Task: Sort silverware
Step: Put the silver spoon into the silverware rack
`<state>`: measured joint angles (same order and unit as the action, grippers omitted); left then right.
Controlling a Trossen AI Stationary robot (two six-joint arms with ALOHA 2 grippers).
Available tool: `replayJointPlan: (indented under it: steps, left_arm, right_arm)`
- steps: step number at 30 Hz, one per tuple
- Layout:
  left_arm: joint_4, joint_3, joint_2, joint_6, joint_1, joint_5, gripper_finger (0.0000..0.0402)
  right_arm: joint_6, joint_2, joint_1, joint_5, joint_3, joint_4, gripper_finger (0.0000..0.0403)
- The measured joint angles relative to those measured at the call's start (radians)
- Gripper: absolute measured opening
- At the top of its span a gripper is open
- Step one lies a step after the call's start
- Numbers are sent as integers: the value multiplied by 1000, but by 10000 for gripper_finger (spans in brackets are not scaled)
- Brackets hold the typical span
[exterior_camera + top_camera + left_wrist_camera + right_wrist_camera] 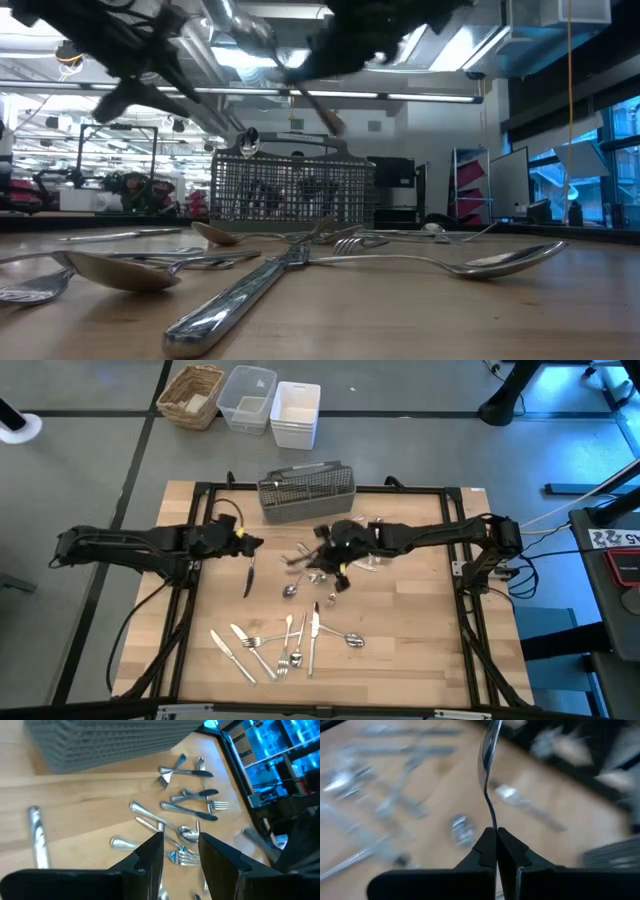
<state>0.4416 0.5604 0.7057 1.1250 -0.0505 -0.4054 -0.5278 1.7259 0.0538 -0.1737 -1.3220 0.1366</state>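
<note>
We see the right gripper (495, 836) pinched tight on the thin handle of a shiny silver-coloured metal spoon (489, 757), whose bowl stands out beyond the closed fingertips, clear of the pale wooden table (400, 660). From overhead this right gripper (338, 550) hangs above the middle of the table, just in front of the grey mesh metal caddy (307, 491), with a small scatter of loose forks and spoons (310, 565) lying on the wood directly beneath and beside it. Nearer the front edge, well apart from both grippers, lies a second group of shiny knives, forks and spoons (285, 645) spread in a loose fan. The left gripper (250, 543) hovers to the left of the right one, near the caddy's left end, and a single dark-looking table knife (249, 578) lies on the wood just in front of it. In its own wrist view we see the left gripper (180, 845) with its two dark fingers (150, 852) standing apart by a moderate gap and nothing between them, the scatter of cutlery (192, 802) near the caddy lying on the table beyond the tips. From table height the caddy (290, 190) stands behind the nearest spoons.
</note>
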Motion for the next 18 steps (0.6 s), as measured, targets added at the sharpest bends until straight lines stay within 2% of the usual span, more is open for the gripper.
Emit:
replayJointPlan:
  steps: [5, 10, 14, 18]
  left_arm:
    - [78, 0, -106, 2, 25, -65, 115]
    - [93, 0, -148, -11, 32, -143, 115]
    - [94, 0, -146, -25, 31, -164, 115]
    - [98, 0, -143, -30, 30, -165, 115]
  right_arm:
    - [88, 9, 66, 92, -3, -343, 2]
    - [189, 59, 155, 112, -4, -653, 2]
    - [320, 157, 204, 95, -7, -883, 2]
    - [372, 281, 219, 77, -59, -1017, 2]
